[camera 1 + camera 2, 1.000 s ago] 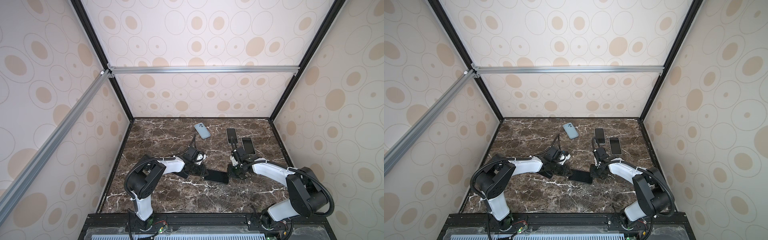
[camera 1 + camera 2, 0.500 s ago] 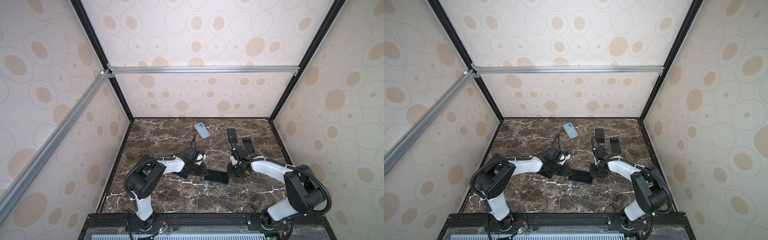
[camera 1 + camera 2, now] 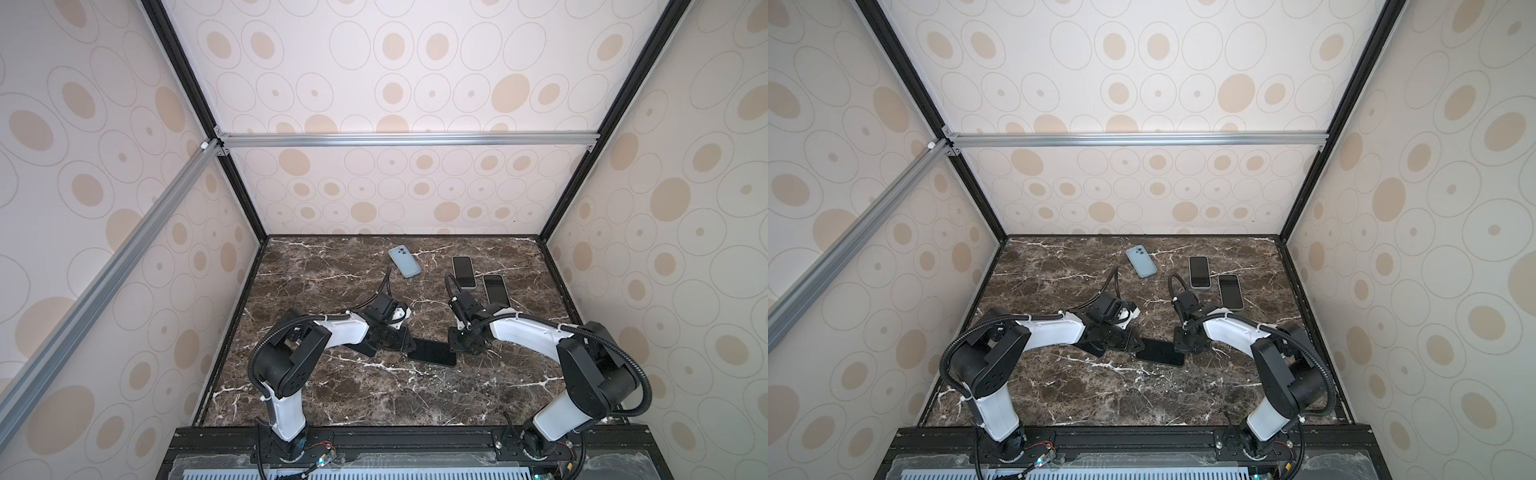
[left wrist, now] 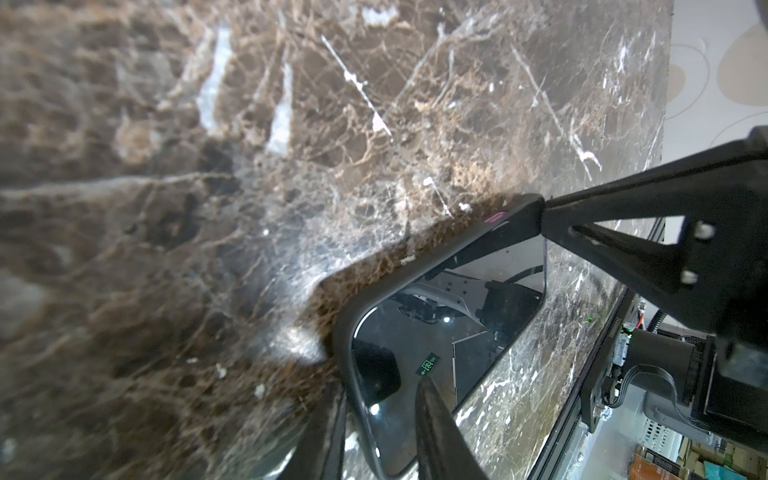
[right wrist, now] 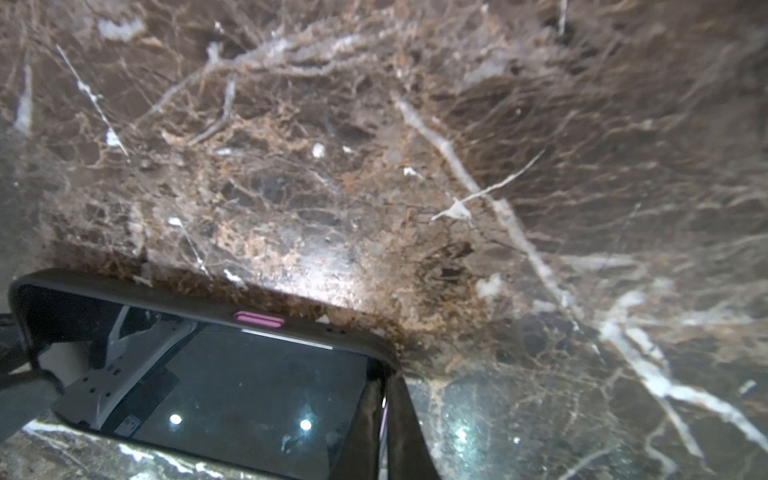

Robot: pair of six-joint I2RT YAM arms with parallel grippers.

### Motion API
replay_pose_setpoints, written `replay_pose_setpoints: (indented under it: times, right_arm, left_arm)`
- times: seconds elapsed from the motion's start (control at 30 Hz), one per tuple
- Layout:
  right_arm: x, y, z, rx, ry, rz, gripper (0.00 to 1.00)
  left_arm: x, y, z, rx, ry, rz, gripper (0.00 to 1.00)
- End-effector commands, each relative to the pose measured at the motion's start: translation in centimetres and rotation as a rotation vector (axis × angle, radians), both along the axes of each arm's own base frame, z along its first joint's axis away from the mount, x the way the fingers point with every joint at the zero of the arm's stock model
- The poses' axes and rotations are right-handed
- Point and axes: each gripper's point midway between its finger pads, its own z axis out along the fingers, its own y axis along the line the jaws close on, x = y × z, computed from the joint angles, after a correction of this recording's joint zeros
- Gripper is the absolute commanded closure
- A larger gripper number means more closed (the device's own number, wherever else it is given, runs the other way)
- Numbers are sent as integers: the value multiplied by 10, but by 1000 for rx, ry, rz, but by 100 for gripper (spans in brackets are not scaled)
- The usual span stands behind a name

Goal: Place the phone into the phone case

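A black phone [image 3: 432, 352] [image 3: 1160, 352] lies flat mid-table inside a dark phone case [image 4: 415, 266] [image 5: 187, 299] with a pink side button [image 5: 259, 319]. At one end the case wall stands higher than the screen [image 5: 249, 395]. My left gripper [image 3: 409, 344] [image 3: 1136, 343] [image 4: 380, 386] is shut on the phone's left end, one finger on the glass and one outside the case. At the right end, my right gripper [image 3: 453, 345] [image 3: 1179, 343] [image 5: 384, 378] is pinched shut on the case's corner rim.
A light blue cased phone [image 3: 404, 262] [image 3: 1141, 261] lies back-up near the rear wall. Two more phones [image 3: 463, 272] [image 3: 496, 289] lie screen-up at the back right, just behind my right arm. Brown marble table [image 3: 374, 395] runs to the black front rail.
My right gripper's fingers have closed together on the case's end and its forearm has drawn in slightly. The phone and my left gripper have stayed put.
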Motion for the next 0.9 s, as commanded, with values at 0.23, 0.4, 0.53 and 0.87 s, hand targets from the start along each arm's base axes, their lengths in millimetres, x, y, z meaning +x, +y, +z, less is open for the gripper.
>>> replay_pose_setpoints:
  times: [0.23, 0.4, 0.53, 0.87]
  right_arm:
    - [-9, 25, 28, -8, -62, 234, 78]
    - [13, 50, 85, 80, -265, 429, 52]
    - [17, 60, 103, 94, -351, 599, 26]
    - [4, 73, 87, 118, -436, 928, 12]
  left_arm:
    - [30, -1, 46, -2, -222, 13, 71]
    - [58, 19, 107, -31, -465, 87, 68]
    - [69, 39, 156, -93, -628, 148, 65]
    - [58, 96, 262, -283, -1018, 282, 46]
